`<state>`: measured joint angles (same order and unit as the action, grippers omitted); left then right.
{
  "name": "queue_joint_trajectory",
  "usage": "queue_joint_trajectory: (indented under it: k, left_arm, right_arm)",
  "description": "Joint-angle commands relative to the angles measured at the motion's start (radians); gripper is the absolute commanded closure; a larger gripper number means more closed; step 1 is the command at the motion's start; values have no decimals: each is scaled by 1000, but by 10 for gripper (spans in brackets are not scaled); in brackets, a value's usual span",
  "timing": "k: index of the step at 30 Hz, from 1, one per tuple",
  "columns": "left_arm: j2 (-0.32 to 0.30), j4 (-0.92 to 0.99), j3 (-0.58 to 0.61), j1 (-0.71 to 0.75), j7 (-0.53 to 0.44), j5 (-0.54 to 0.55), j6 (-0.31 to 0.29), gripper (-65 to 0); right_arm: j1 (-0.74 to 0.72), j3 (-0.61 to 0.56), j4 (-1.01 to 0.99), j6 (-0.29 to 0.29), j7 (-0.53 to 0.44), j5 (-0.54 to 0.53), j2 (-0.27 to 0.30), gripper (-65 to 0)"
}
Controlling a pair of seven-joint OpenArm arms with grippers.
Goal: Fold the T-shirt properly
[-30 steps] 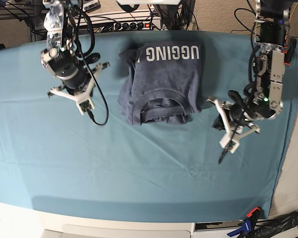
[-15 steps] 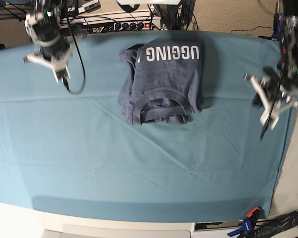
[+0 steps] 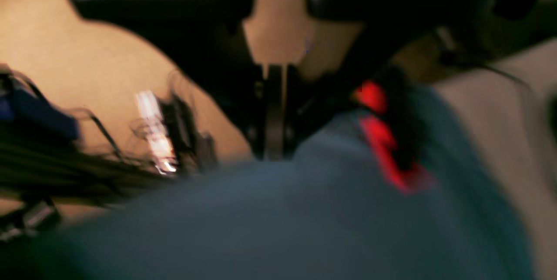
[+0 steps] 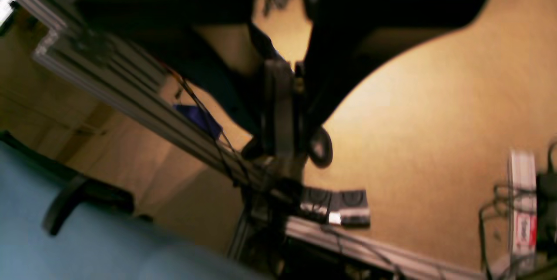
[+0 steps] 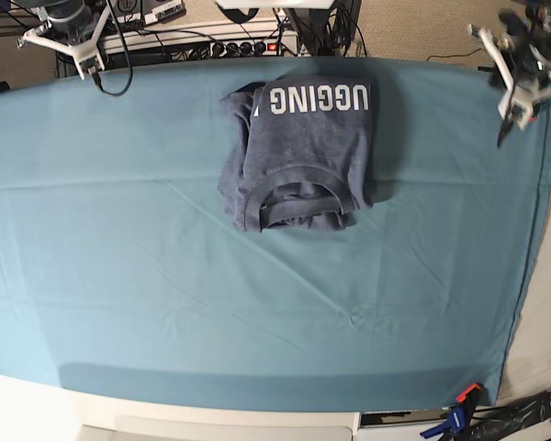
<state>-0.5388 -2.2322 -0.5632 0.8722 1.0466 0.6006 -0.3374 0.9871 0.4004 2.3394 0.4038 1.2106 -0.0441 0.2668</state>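
- Resting folded on the teal table cloth [image 5: 165, 294], the T-shirt [image 5: 298, 156] lies toward the cloth's far edge, roughly midway across it.
- I judge the folding to be at its end: the shirt is a compact, near-rectangular packet, so the next move calls for little beyond checking that it is tidy.
- My left gripper [image 5: 512, 92] hangs near the far corner of the cloth, well apart from the shirt, its jaws pressed together on nothing.
- My right gripper [image 5: 84, 57] hangs at the opposite far corner, also well apart from the shirt, jaws together and empty.
- The shirt is heathered slate blue-grey cotton, soft and matte, with a ribbed crew neck [image 5: 298, 197] on the packet's near side.
- White block lettering [image 5: 314, 97] runs across the packet's far end.
- A little bunched fabric sticks out at the packet's far corner on the right gripper's side.
- The table cloth is smooth, with faint creases.
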Motion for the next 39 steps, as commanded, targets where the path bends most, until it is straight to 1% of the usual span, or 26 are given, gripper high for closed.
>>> queue_joint_trajectory:
  k: [1, 4, 7, 8, 11, 14, 16, 20, 25, 29, 32, 34, 37, 39]
  left_arm:
    - [4, -11, -6, 40, -6, 11, 0, 0]
    - [37, -11, -2, 129, -7, 37, -5, 0]
    - [71, -11, -1, 195, -7, 87, -50, 0]
    - [82, -11, -1, 213, -7, 98, -57, 0]
    - [101, -6, 14, 260, -8, 102, -56, 0]
    - [107, 26, 56, 288, -23, 87, -57, 0]
    - [107, 70, 103, 291, -52, 61, -56, 0]
    - [106, 188, 214, 278, -194, -32, -47, 0]
    - [107, 378, 359, 181, -220, -121, 2, 0]
    - [109, 574, 462, 76, -289, -187, 34, 0]
    - [113, 745, 525, -21, -328, -214, 35, 0]
    - [113, 867, 561, -94, -373, -242, 35, 0]
    - [129, 1064, 594, -212, -455, -285, 35, 0]
    - [140, 1196, 613, -292, -508, -287, 34, 0]
  right_arm:
    - [27, 7, 17, -5, -3, 6, 5, 0]
    - [65, 7, 17, -5, -3, -24, 5, 0]
    - [86, 7, 17, -4, -10, -63, 5, 0]
    - [85, 7, 17, -4, -10, -64, 5, 0]
    - [85, 7, 4, -4, -40, -65, 11, 0]
    - [74, 7, -123, -4, -49, -70, 28, 0]
    - [56, 7, -230, -5, -66, -72, 44, 0]
    - [-27, 6, -463, -5, -92, -81, 49, 0]
    - [-165, 6, -763, -5, -111, -143, 49, 0]
    - [-279, 6, -991, -3, -150, -220, 49, 0]
    - [-366, 6, -1150, -1, -195, -229, 49, 0]
    - [-424, 6, -1251, -1, -280, -229, 48, 0]
    - [-520, 6, -1417, -1, -458, -228, 35, 0]
    - [-587, 6, -1533, 0, -550, -223, 21, 0]
